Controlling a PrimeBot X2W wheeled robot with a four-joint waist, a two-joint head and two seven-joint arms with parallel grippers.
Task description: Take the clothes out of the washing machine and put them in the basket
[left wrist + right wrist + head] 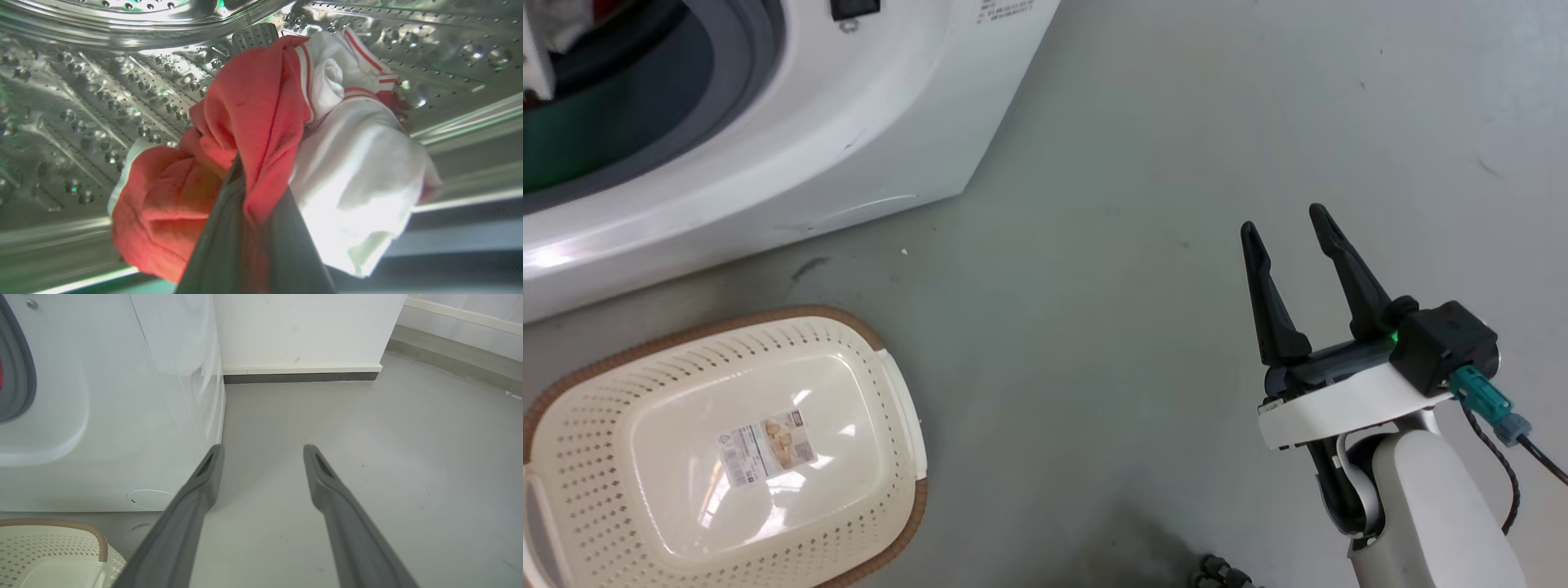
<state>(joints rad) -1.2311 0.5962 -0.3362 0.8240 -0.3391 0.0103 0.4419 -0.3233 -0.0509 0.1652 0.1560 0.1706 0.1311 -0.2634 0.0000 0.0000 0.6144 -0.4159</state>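
Left claw [250, 185] pinches the clothes [261, 102] inside the washing machine [94, 106]; right claw [1283, 220] gapes empty.

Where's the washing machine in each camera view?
Head view: the washing machine sits upper left, porthole at the corner.
Left wrist view: its steel drum surrounds the clothes.
Right wrist view: its white front runs down the left side.
Shared landmark: the grey porthole rim, in head and right wrist views.

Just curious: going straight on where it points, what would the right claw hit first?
Probably the grey floor, short of the wall, though depth is unclear; the right gripper points past the washing machine.
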